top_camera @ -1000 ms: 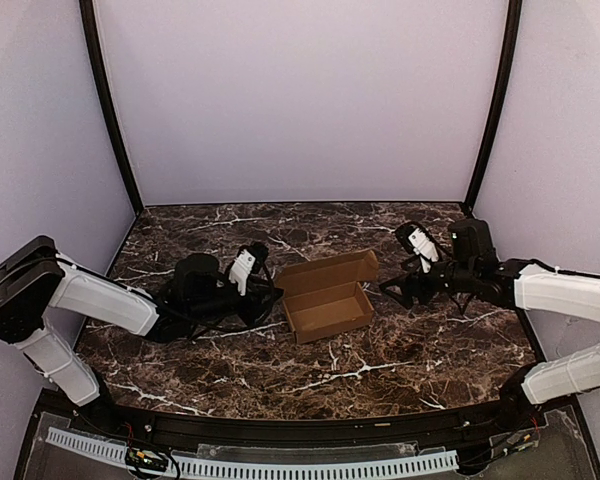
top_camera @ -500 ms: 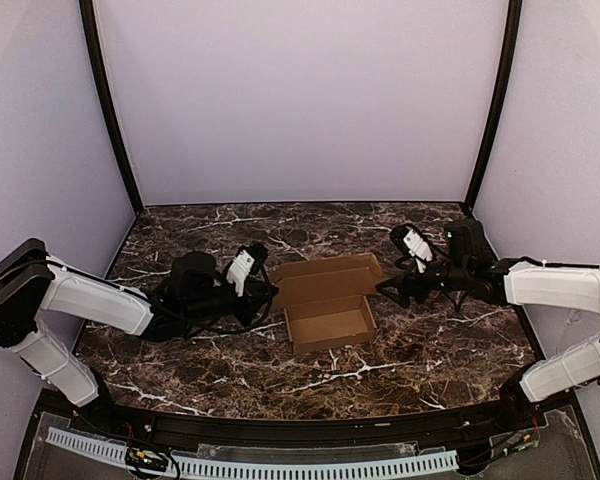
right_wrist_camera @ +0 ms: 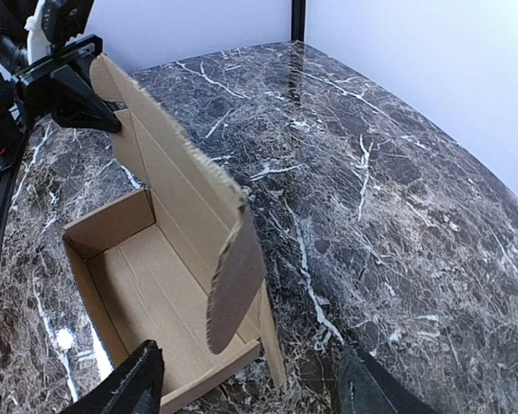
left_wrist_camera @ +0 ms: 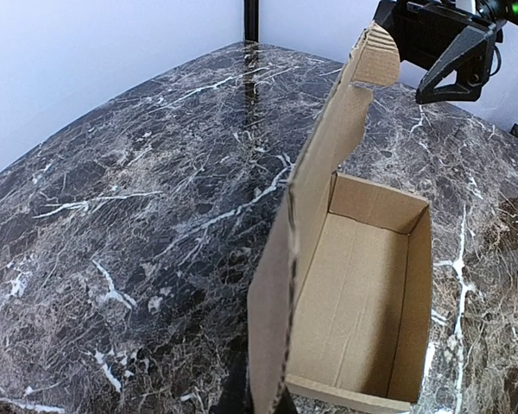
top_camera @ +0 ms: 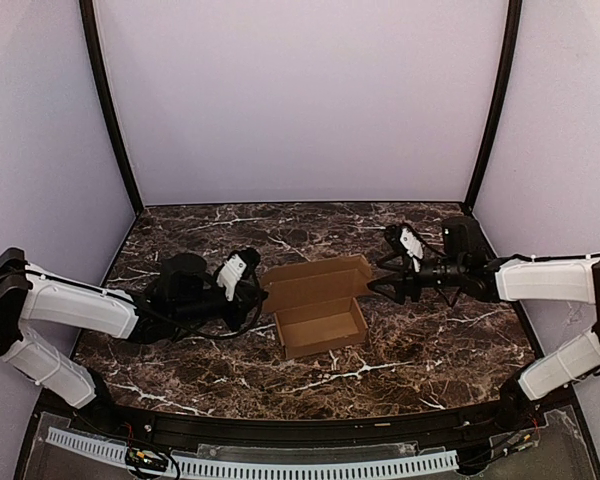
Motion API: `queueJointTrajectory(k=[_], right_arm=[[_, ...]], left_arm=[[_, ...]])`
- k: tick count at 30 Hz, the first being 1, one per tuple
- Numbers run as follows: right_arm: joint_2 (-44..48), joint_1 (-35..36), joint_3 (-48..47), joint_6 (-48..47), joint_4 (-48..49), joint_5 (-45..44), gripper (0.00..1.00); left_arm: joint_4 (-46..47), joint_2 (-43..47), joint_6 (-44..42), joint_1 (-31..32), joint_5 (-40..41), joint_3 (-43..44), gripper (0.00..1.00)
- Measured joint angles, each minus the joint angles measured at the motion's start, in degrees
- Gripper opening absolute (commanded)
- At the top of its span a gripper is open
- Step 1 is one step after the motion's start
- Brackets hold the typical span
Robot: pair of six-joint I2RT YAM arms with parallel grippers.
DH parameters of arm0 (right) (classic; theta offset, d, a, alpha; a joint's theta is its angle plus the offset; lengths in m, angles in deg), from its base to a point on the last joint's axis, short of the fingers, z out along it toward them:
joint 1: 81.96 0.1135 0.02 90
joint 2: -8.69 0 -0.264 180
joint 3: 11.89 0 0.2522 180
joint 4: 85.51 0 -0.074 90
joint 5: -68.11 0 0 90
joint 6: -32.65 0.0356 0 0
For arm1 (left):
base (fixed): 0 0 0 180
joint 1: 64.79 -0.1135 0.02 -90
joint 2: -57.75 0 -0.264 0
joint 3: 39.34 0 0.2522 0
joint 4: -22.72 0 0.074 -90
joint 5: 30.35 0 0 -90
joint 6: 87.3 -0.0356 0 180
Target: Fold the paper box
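Note:
The paper box (top_camera: 320, 325) is a small brown cardboard mailer standing open on the marble table, with its lid (top_camera: 315, 282) raised along the far side. My left gripper (top_camera: 259, 294) is shut on the lid's left end; in the left wrist view the lid edge (left_wrist_camera: 315, 190) runs up from the jaws (left_wrist_camera: 272, 402), with the box's bare floor (left_wrist_camera: 354, 302) to the right. My right gripper (top_camera: 376, 281) is open at the lid's right end. In the right wrist view the rounded end flap (right_wrist_camera: 237, 285) hangs between its wide-apart fingers (right_wrist_camera: 129, 379) without touching them.
The dark marble table (top_camera: 400, 370) carries nothing but the box. Pale walls and two black corner posts (top_camera: 110, 110) enclose it on three sides. A black rail with a white cable strip (top_camera: 250, 465) runs along the near edge.
My left gripper closed on the lid's left end and drew back a little, taking the box slightly left and nearer. My right gripper followed leftward to the right flap and narrowed somewhat.

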Motion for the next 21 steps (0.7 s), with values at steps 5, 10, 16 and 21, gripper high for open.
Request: queueJointTrajectory(k=[5, 10, 16, 21], right_arm=[[-3.3, 0.0, -1.0, -1.0, 0.6, 2.7, 0.58], [-6.4, 0.0, -1.2, -1.2, 0.7, 3.0, 0.46], [-7.3, 0.1, -1.3, -1.3, 1.0, 3.1, 0.27], [-7.7, 0.8, -2.0, -1.4, 1.2, 2.4, 0.09]], left_arm=[[-1.2, 1.3, -0.3, 0.0, 0.0, -0.2, 0.01], [-1.7, 1.6, -0.5, 0.0, 0.1, -0.3, 0.01], [-2.0, 1.6, -0.6, 0.0, 0.2, -0.4, 0.01], [-2.0, 1.6, -0.5, 0.0, 0.2, -0.4, 0.01]])
